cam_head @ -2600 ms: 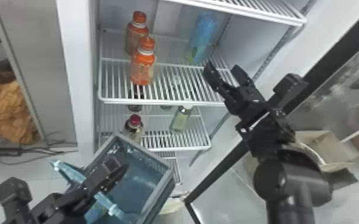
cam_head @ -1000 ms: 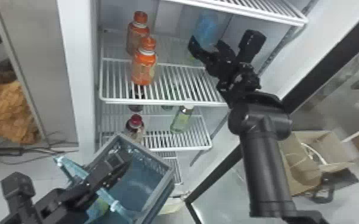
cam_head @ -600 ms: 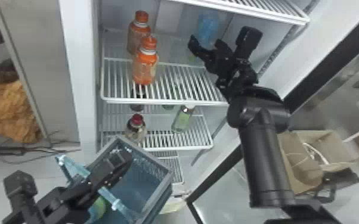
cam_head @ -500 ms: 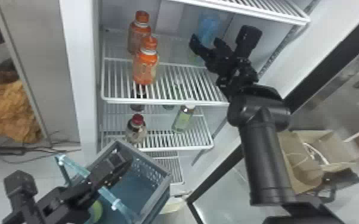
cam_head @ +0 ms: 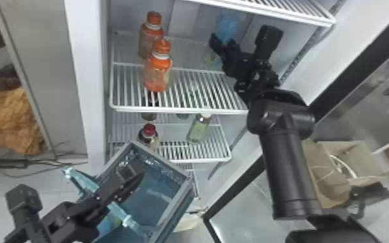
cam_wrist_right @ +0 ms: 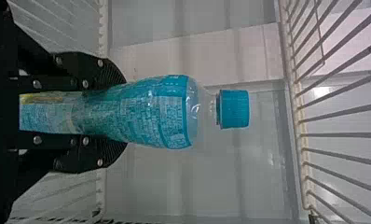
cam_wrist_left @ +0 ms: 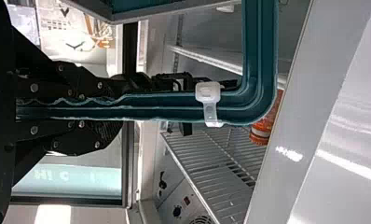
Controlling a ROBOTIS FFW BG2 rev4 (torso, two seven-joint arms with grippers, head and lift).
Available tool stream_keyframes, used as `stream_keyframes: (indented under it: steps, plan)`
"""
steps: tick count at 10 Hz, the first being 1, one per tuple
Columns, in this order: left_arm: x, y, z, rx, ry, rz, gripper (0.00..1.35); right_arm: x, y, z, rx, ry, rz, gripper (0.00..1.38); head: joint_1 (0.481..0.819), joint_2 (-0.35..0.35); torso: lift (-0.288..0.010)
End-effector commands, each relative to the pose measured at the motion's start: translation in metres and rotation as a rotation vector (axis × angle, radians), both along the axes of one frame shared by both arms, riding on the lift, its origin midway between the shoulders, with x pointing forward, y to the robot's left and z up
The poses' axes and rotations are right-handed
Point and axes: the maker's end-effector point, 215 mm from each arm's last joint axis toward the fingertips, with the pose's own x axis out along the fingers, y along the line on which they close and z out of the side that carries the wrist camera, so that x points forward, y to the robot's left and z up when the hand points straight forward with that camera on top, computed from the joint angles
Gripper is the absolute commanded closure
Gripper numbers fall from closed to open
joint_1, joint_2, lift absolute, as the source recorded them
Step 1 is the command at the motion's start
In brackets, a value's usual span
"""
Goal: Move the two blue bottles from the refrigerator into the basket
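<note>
Fridge shelf [cam_head: 179,110]: right claw [cam_head: 223,42] closed around blue bottle [cam_wrist_right: 160,112], left claw [cam_head: 135,177] clamped on basket handle [cam_wrist_left: 260,56].

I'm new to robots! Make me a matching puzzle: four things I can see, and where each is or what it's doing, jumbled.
1. Left gripper
2. Right gripper
3. Orange-capped bottles
4. Cardboard box

A. standing on a wire shelf
B. clasping a teal handle
C. open, at the head view's right
D. around a blue bottle

Pairs: 1-B, 2-D, 3-A, 4-C
</note>
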Motion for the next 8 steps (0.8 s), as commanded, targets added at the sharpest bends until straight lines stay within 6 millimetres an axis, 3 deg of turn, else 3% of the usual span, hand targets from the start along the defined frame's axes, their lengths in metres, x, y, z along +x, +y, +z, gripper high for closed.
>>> stream_keyframes:
  steps: [1,5,8]
  plan:
    - [0.001,0.000,0.001,0.000,-0.003,0.001,1.20,-0.007,0.004,0.006,-0.004,-0.017,0.007,1.25,0.695,-0.325,0.000]
    - [0.000,-0.001,0.000,-0.002,-0.001,0.000,1.20,-0.057,0.011,0.018,-0.005,-0.042,0.025,1.25,0.695,-0.329,0.000]
    - [0.001,0.000,0.002,-0.007,-0.002,0.003,1.20,-0.106,0.042,0.024,0.037,-0.057,0.090,1.25,0.695,-0.331,0.000]
